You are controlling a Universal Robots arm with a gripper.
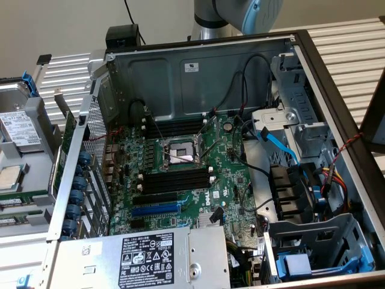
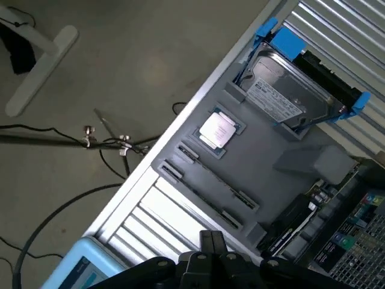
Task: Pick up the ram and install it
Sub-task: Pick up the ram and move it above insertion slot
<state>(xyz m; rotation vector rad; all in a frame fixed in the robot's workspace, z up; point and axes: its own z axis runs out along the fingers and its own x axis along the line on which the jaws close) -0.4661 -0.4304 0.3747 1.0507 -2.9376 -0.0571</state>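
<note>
**Gripper shut and empty above the parts tray; ram in its groove**

The open grey metal computer case [image 1: 198, 72] takes up most of the slatted aluminium surface [image 1: 349, 42]. Its green motherboard [image 1: 231, 180] lies flat inside, with long black memory slots [image 1: 174, 180] on either side of the processor socket. A blue expansion slot [image 1: 155, 209] sits nearer the silver power supply [image 1: 150, 259].

Just beside the case, along the surface's edge, lies a flat grey parts tray [image 2: 283, 180]. A silver hard drive in a blue plastic caddy [image 2: 289, 90] fills the tray's end. A square silver processor [image 2: 218, 129] rests near the tray's middle.

My arm [image 1: 240, 15] reaches in from behind the case. My gripper [image 2: 212, 238] hangs over the tray's edge where it meets the surface slats. Its black fingers are pressed together with nothing between them.

The ram [image 1: 27, 195], a long thin green stick, sits on edge in the tray groove just beside the processor. It is apart from my gripper.
</note>
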